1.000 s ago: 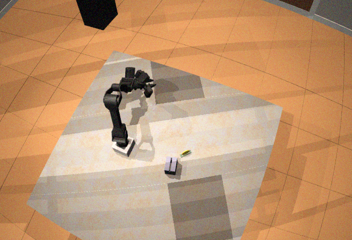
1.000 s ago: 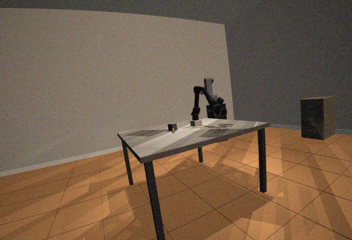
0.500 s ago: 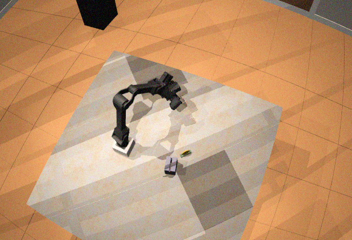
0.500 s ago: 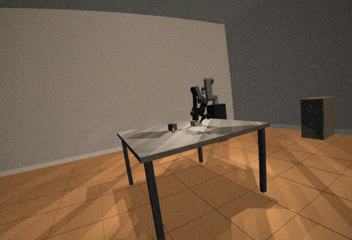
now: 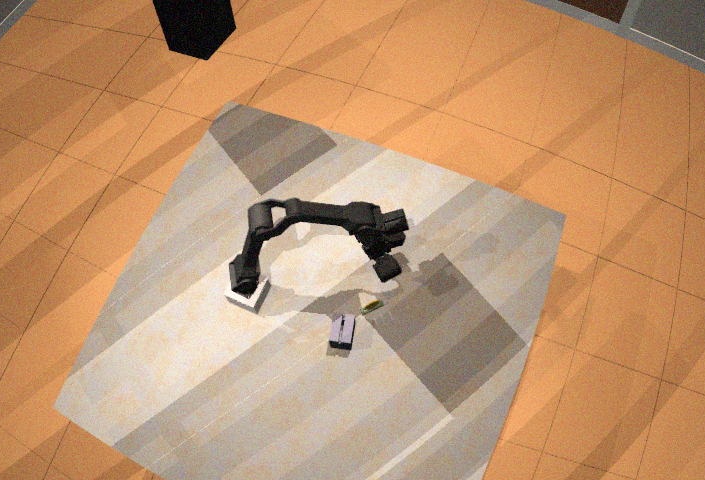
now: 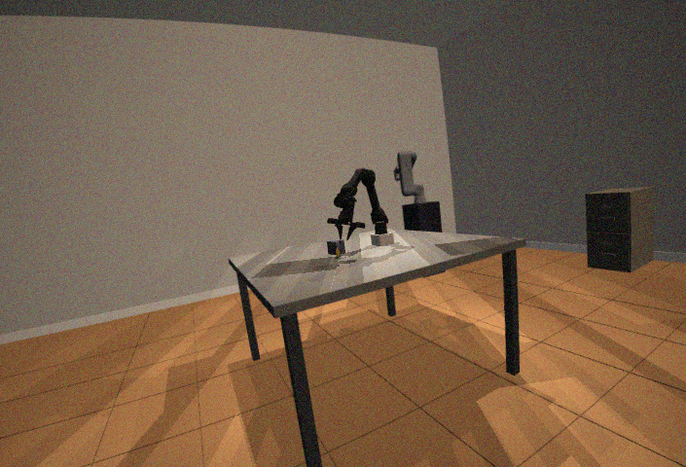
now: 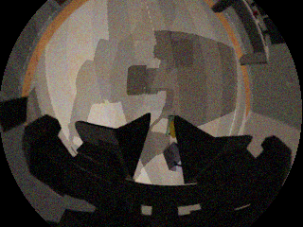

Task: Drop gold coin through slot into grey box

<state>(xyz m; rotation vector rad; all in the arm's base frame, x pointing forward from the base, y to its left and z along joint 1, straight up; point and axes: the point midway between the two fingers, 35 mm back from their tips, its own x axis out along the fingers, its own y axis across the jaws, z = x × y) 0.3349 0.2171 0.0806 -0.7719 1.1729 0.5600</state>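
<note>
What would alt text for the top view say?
From above, a dark robot arm arcs over a pale table, its partly open, empty claw hovering near a gold coin in a green holder beside a slotted grey box.

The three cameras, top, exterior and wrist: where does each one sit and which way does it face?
Top: high overhead, looking down on the pale grey table; shows the whole black arm, the small grey slotted box and the gold coin in its dark-green holder.
Exterior: low in the room, off the table's corner, facing the wall; arm seen small.
Wrist: on the arm, looking down past the part-open, empty hand; the coin's edge shows between the fingers.
Shared: top and wrist both show coin and table.
</note>
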